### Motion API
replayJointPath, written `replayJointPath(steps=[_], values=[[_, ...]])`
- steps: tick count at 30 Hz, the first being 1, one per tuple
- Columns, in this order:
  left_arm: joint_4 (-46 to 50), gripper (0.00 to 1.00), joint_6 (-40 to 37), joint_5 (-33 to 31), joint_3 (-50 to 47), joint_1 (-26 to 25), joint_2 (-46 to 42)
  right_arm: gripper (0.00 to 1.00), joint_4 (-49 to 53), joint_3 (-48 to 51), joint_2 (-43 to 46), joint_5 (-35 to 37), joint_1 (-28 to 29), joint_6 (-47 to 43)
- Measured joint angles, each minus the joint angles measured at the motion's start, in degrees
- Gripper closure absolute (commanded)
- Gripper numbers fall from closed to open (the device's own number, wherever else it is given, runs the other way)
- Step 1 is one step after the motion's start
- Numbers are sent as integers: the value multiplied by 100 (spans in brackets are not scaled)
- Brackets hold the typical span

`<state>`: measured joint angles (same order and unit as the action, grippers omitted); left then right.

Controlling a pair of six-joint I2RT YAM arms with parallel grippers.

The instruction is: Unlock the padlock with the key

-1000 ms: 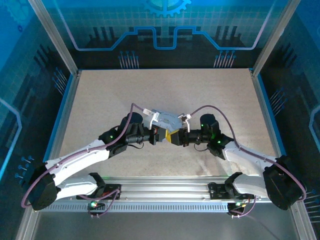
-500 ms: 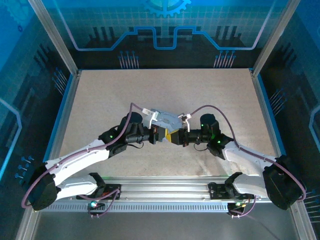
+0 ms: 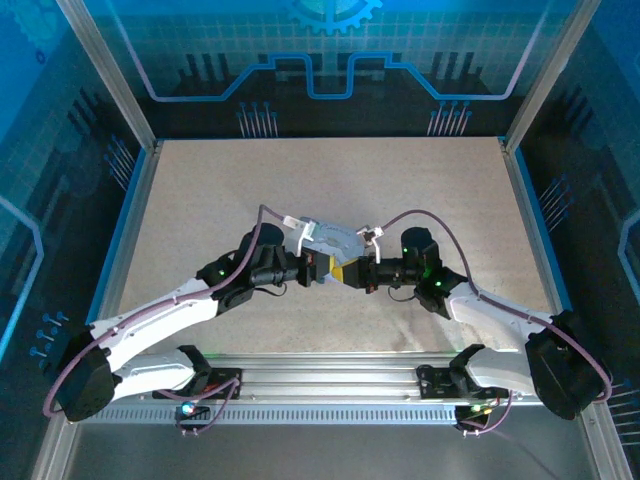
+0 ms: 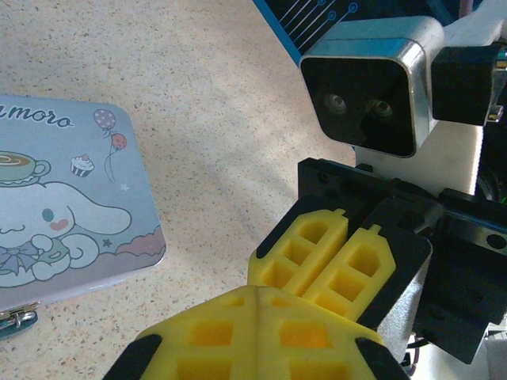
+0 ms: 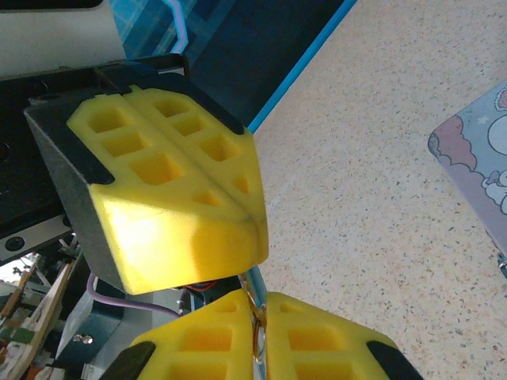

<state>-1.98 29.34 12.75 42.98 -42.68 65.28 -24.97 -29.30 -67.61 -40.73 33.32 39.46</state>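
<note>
Left gripper (image 4: 257,309) has its yellow pads pressed together; can't tell if anything's in there. It's nose to nose with the right gripper (image 5: 261,317), whose pads are pinched on a thin silvery sliver (image 5: 254,313). Could be the padlock's shackle or the key, honestly can't tell which. The lilac cartoon tin (image 4: 71,214) lies on the desk (image 4: 206,119), just on the far side of them.

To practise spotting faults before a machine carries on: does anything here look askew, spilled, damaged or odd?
Nothing stands out. The tin lies flat on the table; the left gripper and right gripper meet tip to tip beside it, both shut. A silvery sliver sits pinched in the right one.
</note>
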Motion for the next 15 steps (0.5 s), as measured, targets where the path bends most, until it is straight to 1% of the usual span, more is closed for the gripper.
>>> replayJointPath(steps=[7, 8, 12, 14, 15], values=[[-4, 100, 70, 2, -2, 24, -28, 98, 7, 0, 33, 17, -37, -2], [-4, 97, 70, 4, -7, 24, -42, 98, 7, 0, 44, 20, -37, -2], [-11, 81, 79, 15, -44, 37, -116, 99, 85, -4, 101, 24, -37, -85], [0, 65, 85, -37, -111, 120, -216, 99, 323, -7, 127, 90, -52, -160], [7, 55, 85, -74, -138, 162, -267, 99, 431, -7, 127, 129, -59, -201]])
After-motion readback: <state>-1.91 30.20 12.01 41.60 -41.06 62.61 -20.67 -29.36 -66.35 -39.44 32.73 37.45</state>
